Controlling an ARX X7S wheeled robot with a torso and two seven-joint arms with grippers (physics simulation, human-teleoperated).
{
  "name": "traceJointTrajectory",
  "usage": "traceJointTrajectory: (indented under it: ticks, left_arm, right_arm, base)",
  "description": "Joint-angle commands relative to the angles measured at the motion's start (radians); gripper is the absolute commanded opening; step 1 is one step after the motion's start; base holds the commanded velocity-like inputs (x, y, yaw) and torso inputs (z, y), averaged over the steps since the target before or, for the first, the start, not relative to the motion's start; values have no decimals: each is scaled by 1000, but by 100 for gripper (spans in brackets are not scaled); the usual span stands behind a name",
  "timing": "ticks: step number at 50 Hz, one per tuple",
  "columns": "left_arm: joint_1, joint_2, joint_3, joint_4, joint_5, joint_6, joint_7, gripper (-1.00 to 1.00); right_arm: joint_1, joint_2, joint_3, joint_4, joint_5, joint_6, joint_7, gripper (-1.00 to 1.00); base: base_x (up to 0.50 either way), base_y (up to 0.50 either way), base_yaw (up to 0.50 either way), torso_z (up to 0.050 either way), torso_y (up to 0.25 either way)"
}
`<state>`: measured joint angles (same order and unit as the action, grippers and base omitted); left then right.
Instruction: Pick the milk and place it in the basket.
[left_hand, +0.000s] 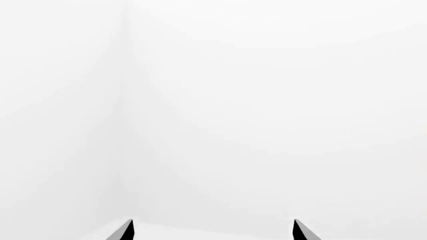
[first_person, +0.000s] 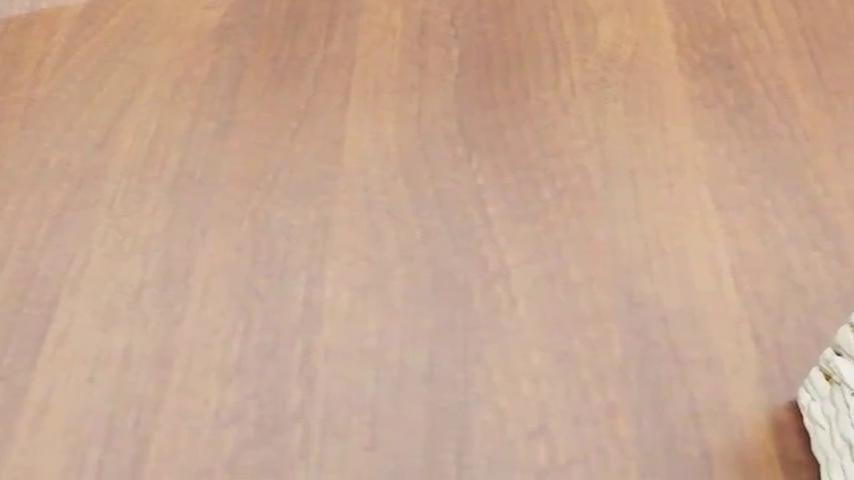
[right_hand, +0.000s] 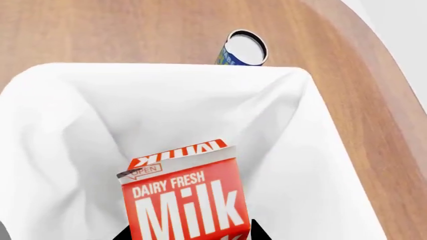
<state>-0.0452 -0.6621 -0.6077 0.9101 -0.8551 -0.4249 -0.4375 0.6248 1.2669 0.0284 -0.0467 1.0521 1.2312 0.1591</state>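
Item: milk (right_hand: 181, 200), lower centre of frame, clamped in right gripper (right_hand: 183, 235) jaws above basket (right_hand: 80, 115); left gripper (left_hand: 212, 231) jaws wide, empty; risk: an off-centre release might tip it against the lining.

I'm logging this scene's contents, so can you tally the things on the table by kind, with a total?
Milk cartons: 1, the milk, held over the basket by the right gripper
Baskets: 1, the basket, white-lined
Cans: 1, the blue can, standing beyond the basket
Total: 3
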Motion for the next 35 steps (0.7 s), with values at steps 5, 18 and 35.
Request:
traceJointTrajectory:
  ticks: [5, 18, 35]
  left_arm:
    - [1, -1, -3, -2, 1, 5, -5, 100]
    - [2, -4, -3, -3, -4, 7, -9, 100]
    - [8, -3, -4, -3, -2, 16, -9, 100]
  right_arm:
    - [45, 8, -9, -3, -53, -3, -9, -100]
    - [56, 9, -17, -8, -61, -3, -6, 100]
    - [44, 11, -14, -10, -63, -11, -11, 100]
  base:
    - [0, 0, 0, 0, 0]
    - [0, 0, 0, 0, 0]
    - [0, 0, 0, 0, 0]
